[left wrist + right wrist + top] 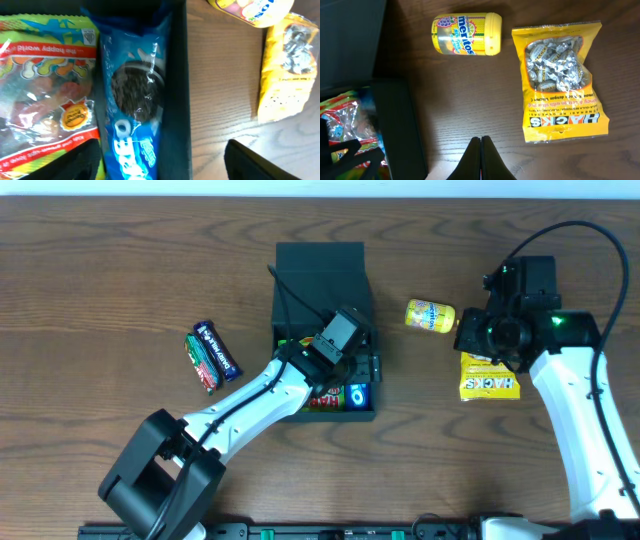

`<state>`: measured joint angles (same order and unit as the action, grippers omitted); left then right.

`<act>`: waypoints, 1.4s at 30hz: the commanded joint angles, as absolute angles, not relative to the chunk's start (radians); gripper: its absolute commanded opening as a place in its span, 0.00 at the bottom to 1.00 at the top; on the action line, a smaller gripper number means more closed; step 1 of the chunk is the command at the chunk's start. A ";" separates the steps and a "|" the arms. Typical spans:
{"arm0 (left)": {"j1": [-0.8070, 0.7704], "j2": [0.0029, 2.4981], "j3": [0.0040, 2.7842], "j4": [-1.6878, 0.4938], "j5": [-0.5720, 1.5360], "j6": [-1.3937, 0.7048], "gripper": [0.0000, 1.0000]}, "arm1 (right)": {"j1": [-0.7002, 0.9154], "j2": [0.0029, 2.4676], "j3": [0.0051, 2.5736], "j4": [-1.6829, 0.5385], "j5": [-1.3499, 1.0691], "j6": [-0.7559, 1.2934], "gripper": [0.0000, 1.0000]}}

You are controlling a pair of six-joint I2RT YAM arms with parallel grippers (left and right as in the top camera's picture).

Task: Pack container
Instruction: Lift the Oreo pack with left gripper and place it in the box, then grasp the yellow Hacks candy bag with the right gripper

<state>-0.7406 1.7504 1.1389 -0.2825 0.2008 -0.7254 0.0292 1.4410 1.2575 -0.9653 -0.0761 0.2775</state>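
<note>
Brown wood-grain table (100, 260) carrying all items. At 9 o'clock from the container lie two slim packets (212, 354), one green and red, one dark blue, side by side and touching; their lettering is too small to read. The container (320, 270), a matte dark teal-black rectangular box without markings, sits at the table's centre, its hinged flap lid laid open toward 12 o'clock. Inside it lie a gummy bag (45, 90) printed "the happy world" and, just at its 3 o'clock, a blue Oreo packet (132, 95) against the box wall. The left gripper (162, 152) hangs over this open compartment, fingers spread apart and holding nothing. At 3 o'clock from the container, apart from it, lies a yellow bottle (466, 34) on its side, labelled "mentos". At its 5 o'clock lies a yellow bag (560, 80) of wrapped sweets marked "HACKS". The right gripper (481, 142) hovers beside both, fingers pressed together and empty.
</note>
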 commanded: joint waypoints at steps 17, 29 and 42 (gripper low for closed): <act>-0.450 1.378 1.135 -0.688 -0.104 -0.713 0.82 | 0.021 1.442 1.260 -0.946 -0.083 0.273 0.02; -0.313 1.380 1.128 -0.760 -0.100 -0.722 0.83 | 0.005 1.472 1.200 -0.845 -0.012 0.286 0.07; -0.313 1.380 1.128 -0.760 -0.094 -0.718 0.86 | -0.069 1.755 1.160 -0.754 0.190 0.299 0.64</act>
<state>-0.3153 1.3792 1.1389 -0.7555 -0.0826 -0.7109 -0.0551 1.7130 1.1683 -0.7582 0.1085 0.2985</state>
